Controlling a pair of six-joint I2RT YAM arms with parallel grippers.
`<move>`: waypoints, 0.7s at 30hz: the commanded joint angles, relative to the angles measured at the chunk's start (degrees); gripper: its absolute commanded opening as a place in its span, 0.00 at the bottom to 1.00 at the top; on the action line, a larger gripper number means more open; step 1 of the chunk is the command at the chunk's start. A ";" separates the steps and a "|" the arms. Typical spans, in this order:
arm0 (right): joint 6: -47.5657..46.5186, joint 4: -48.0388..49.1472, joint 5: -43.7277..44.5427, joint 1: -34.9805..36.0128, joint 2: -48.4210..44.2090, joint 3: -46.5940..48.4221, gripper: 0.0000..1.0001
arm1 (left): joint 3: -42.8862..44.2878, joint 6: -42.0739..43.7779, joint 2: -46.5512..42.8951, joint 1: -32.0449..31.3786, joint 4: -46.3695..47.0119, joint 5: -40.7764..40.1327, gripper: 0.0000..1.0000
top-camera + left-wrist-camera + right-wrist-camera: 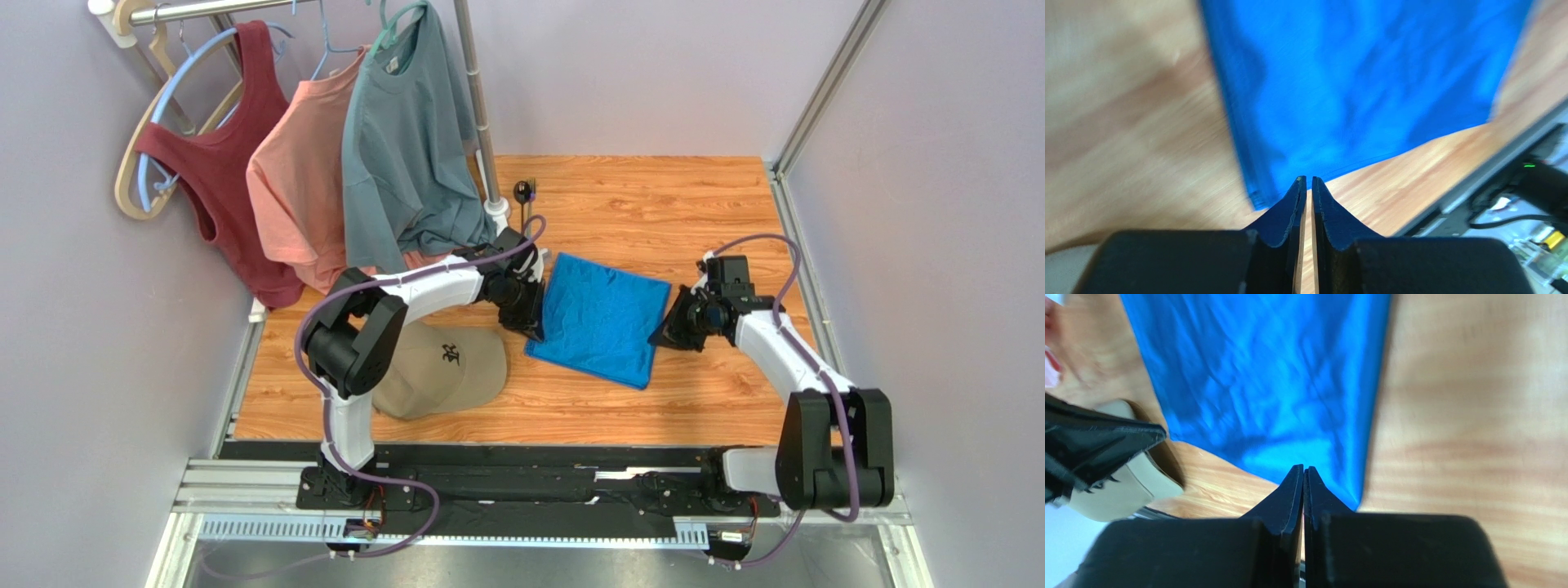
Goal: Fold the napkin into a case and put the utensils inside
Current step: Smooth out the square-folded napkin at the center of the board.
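Tan cap [442,368] sits toward the near left corner of the table [687,196]. Just past it, the napkin [601,319] lies flat around the middle, with a tool at each side. The right tool [1303,468] is pressed together at the napkin's right edge. The left tool [1306,179] shows only a thin slit, tips at the left edge. Neither has cloth. Fabric looks thin, floppy and slick, so I'd pinch right at the corners, hem included, or it'll slide out.
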 commanded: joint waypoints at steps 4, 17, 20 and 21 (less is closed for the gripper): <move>0.12 8.71 -5.26 -1.12 11.11 11.56 0.10 | 13.92 -2.73 4.37 3.36 7.44 6.58 0.15; 1.26 16.63 -15.28 -6.65 25.00 18.60 0.13 | 27.11 -10.73 20.83 6.80 17.99 9.66 0.12; 0.65 17.15 -16.07 -7.62 27.64 19.13 0.13 | 28.44 -11.78 22.94 7.67 18.43 10.10 0.12; 0.47 17.59 -16.51 -7.88 28.26 19.22 0.13 | 28.26 -12.05 23.12 8.02 19.22 10.10 0.12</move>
